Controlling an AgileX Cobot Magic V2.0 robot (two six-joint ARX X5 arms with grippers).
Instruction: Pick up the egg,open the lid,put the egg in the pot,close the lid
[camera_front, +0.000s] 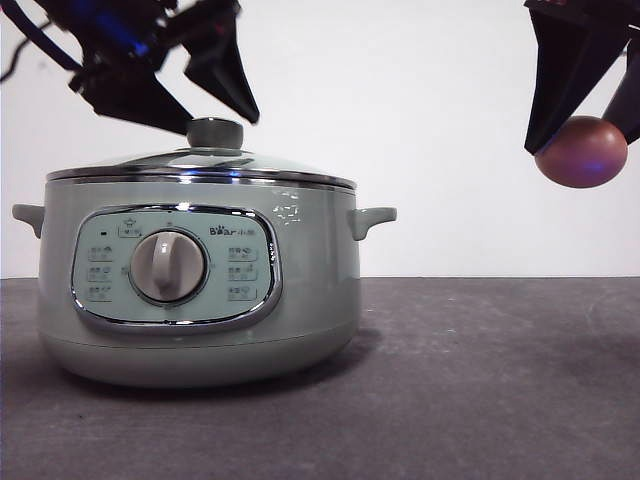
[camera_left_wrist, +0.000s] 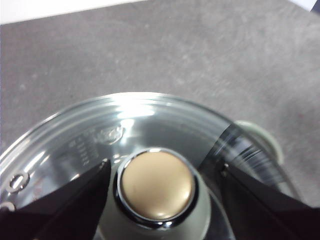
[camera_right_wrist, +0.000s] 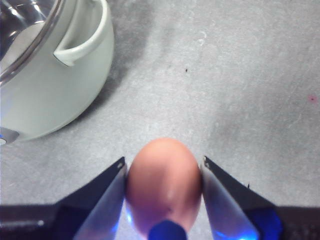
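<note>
Egg (camera_right_wrist: 164, 182), one, clamped aloft; one pot (camera_front: 200, 290), lidded.

Bright overhead light glares on the lid (camera_left_wrist: 125, 120); wrist views slightly blurred

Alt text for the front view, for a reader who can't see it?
A pale green pot sits on a grey table with its glass lid on. The left end effector, open, straddles the knob; the right end effector holds the egg in the air.
</note>
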